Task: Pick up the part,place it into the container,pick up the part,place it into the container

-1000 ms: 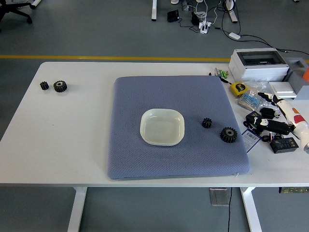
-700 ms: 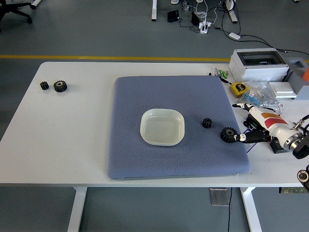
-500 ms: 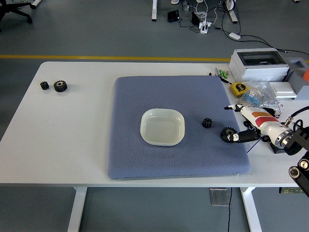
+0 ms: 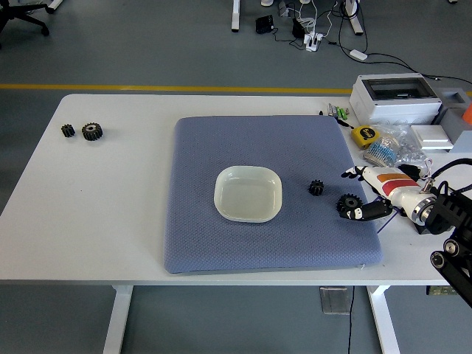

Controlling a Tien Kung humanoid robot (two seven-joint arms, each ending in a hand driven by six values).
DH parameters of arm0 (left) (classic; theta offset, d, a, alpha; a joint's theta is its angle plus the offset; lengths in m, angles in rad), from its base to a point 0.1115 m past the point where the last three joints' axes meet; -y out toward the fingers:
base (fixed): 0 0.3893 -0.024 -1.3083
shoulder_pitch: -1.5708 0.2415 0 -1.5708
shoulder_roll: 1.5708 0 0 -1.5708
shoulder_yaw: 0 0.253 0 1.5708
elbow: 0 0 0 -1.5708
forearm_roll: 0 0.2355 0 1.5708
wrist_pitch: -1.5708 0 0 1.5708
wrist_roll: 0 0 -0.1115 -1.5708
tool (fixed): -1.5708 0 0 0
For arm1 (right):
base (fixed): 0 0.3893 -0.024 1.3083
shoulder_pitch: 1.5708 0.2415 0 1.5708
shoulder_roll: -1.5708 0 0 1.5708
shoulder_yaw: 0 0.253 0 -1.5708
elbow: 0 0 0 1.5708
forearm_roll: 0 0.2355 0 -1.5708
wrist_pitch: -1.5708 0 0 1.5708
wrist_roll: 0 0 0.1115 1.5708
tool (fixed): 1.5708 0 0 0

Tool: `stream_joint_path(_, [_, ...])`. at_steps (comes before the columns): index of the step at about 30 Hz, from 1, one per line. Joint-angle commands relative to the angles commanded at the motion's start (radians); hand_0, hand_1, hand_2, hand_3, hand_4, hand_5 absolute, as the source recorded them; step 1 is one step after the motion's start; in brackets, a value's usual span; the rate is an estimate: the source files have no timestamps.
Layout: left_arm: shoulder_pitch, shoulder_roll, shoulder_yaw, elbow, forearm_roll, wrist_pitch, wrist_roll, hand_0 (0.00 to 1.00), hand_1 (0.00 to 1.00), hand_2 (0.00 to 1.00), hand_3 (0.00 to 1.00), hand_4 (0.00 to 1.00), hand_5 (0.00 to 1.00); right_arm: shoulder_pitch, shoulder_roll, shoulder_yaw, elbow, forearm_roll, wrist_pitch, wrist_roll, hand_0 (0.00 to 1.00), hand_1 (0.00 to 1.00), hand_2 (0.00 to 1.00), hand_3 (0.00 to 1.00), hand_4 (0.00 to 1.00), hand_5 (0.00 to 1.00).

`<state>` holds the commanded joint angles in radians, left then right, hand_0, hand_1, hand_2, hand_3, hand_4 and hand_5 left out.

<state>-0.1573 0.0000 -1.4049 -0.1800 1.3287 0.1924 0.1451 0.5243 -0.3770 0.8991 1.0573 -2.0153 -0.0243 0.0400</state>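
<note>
1. Reaching in from the lower right, our right robot hand spreads its fingers wide and grips nothing; its lower fingertips are at the larger black gear, though we cannot tell whether they touch it.
2. That gear lies near the right edge of the blue-grey mat, which covers the middle of the white tabletop.
3. We see a smaller black gear just beyond and left of it, also on the mat.
4. We find the white dish, a shallow rounded square, at the mat's centre, left of both gears.
5. Farther off at the left end of the tabletop, two more gears sit side by side.
6. At the far right, a yellow tape measure lies in front of a white box.
</note>
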Motion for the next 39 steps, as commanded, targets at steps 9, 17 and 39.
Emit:
stream_joint_path(9, [-0.001,0.000,-0.001,0.000,0.005,-0.001,0.003,0.681,0.661,0.657,0.567,0.606,0.547,0.015,0.017,-0.047,-0.047,0.009,-0.023,-0.005,0.612,0.671,0.726,0.764,0.998,0.396])
stream_joint_path(17, [-0.001,0.000,0.000,0.000,0.006,-0.002,0.006,0.681,0.660,0.655,0.566,0.607,0.546,0.026,0.026,-0.059,-0.086,0.025,-0.030,-0.018,0.344,0.484,0.556,0.540,0.896,0.347])
stream_joint_path(39, [-0.002,0.000,-0.005,0.000,0.017,-0.002,0.009,0.681,0.661,0.656,0.566,0.606,0.545,0.025,0.019,-0.056,-0.128,0.037,-0.093,0.004,0.116,0.263,0.384,0.468,0.695,0.303])
